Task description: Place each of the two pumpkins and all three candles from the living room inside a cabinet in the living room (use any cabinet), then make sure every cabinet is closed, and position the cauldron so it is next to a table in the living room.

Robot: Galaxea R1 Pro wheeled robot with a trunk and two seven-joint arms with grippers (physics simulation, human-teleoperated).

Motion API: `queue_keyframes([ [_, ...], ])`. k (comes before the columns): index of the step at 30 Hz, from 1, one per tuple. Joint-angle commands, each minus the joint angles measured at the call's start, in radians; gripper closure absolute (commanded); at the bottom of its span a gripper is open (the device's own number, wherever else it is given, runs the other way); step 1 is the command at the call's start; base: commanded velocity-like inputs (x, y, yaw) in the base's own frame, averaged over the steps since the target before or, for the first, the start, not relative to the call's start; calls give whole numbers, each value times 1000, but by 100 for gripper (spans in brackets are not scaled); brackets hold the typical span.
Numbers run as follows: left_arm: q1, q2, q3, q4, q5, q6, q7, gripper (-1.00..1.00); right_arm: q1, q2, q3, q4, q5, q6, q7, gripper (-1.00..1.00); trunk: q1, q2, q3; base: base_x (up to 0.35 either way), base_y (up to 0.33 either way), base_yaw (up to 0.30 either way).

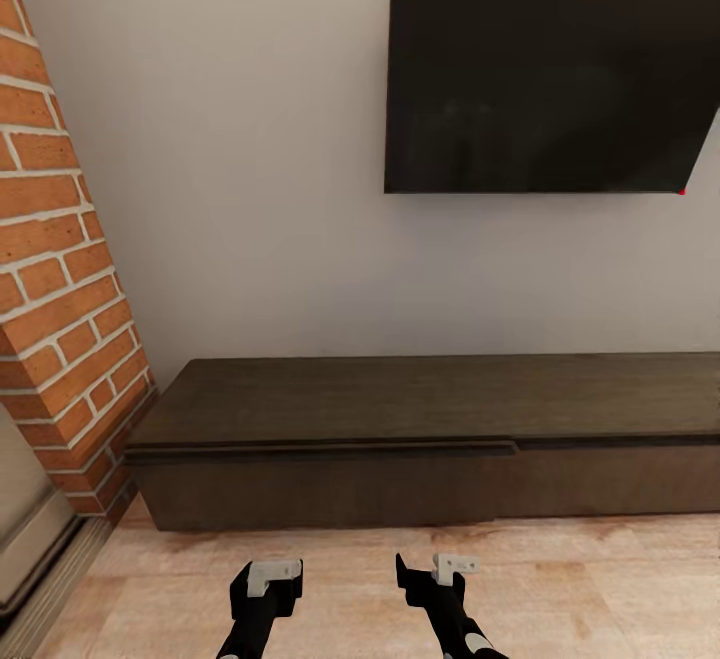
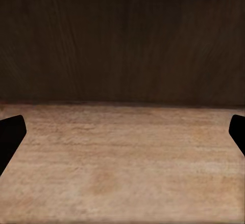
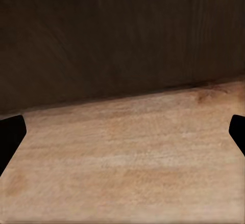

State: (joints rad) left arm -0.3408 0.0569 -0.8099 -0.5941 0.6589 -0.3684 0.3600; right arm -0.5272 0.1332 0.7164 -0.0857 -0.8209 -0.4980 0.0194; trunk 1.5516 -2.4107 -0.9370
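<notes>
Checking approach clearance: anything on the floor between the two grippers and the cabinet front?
Nothing visible. Both the left gripper and right gripper are open and empty, with bare wooden floor between them and the cabinet.

Matt dark wood-grain cabinet (image 1: 330, 409), pale smooth wooden floor (image 1: 560, 589), rough red brick column (image 1: 60, 269).

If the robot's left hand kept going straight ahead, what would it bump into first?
Probably the dark wooden front of the cabinet. The left hand is open and empty, aimed over bare wooden floor at that panel, though how far away it is remains unclear.
</notes>
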Motion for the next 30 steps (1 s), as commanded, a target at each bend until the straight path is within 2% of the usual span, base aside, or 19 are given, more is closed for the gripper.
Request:
queue_keyframes([
  [1, -1, 1, -9, -1, 8, -4, 7, -100, -1, 0, 8, 1, -11, -4, 2, -100, 0, 0, -1, -12, 0, 0],
  [5, -1, 1, -8, -1, 8, -4, 7, -100, -1, 0, 8, 1, -11, -4, 2, -100, 0, 0, -1, -5, 0, 0],
  [16, -1, 0, 2, -1, 17, 5, 3, -100, -1, 0, 8, 0, -10, 2, 7, -100, -42, 77, 33, 0, 0, 0],
  [20, -1, 0, 4, -3, 40, 12, 2, -100, -1, 2, 10, 0, -10, 5, 7, -100, -58, 105, 46, 0, 0, 0],
  [23, -1, 3, 5, -12, 75, 40, 2, -100, -1, 2, 10, 0, -10, 6, 2, -100, -69, 126, 55, 0, 0, 0],
  [27, -1, 3, 5, -14, 93, 86, 3, -100, -1, 2, 9, 0, -12, 7, 0, -100, -85, 154, 68, 0, 0, 0],
  [30, -1, 3, 5, -15, 96, 96, 5, -100, -1, 1, 8, 0, -12, 7, -1, -100, -85, 154, 68, 0, 0, 0],
])
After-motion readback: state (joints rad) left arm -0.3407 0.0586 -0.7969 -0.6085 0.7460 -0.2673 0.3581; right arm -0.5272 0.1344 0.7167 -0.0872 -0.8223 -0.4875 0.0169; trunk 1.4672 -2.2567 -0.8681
